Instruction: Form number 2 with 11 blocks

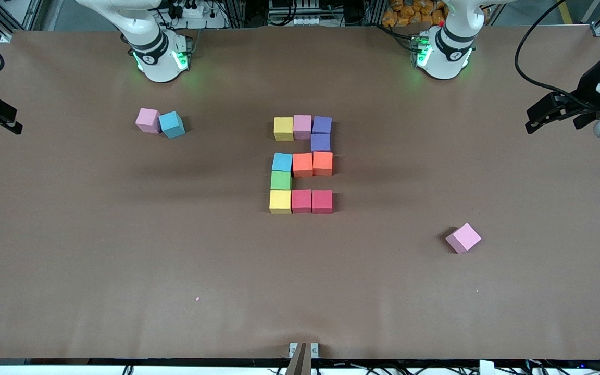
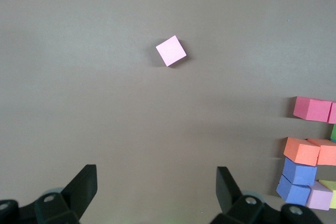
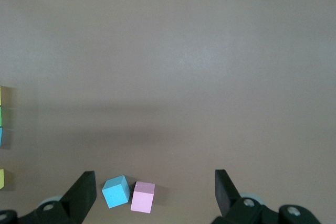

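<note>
Nearest me sits a stray pink cube (image 1: 463, 238); the number 2 (image 1: 302, 164) stands complete mid-table. Left gripper (image 2: 156, 184) and right gripper (image 3: 155, 188) wait, fingers released, at their table ends. I reckon any further reach risks nudging it.

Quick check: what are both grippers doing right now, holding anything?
Left gripper: jaws open, holding nothing, parked at its table end.
Right gripper: jaws open, holding nothing, parked at its table end.

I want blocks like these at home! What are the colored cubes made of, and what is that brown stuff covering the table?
The colored cubes look like soft foam: matte, no shine, slightly rounded edges, though painted wood can't be ruled out. The brown table cover looks like paper or thin card: flat, dull, with faint creases.
</note>
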Controlling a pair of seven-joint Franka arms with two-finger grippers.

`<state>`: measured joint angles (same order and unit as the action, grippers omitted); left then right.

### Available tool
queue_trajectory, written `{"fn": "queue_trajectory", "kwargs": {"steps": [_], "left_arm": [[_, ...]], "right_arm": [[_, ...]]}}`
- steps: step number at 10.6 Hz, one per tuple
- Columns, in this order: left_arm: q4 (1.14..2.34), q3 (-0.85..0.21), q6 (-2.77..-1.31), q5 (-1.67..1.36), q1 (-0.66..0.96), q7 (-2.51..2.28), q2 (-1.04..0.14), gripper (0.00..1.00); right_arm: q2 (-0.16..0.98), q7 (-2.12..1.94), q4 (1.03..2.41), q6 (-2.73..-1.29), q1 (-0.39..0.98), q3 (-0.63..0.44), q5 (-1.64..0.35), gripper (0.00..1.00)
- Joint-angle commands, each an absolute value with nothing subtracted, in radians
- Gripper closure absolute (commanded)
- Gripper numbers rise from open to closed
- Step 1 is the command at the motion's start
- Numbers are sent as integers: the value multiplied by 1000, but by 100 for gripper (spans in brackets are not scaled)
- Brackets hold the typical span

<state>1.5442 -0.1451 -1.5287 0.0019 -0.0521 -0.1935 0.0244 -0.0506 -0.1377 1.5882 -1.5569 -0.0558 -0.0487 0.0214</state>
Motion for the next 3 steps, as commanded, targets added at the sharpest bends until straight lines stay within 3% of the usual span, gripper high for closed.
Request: {"fn": "queue_trajectory", "kwargs": {"steps": [1,3], "left_arm": [[1534,-149,-1517,25,-52,-173,28,0],[1534,-149,-1517,25,-52,-173,29,0]], "right_arm": [[-46,-141,1569,-1545,-60,-51,11,0],[-46,-141,1569,-1549,-54,-49,9,0]]}}
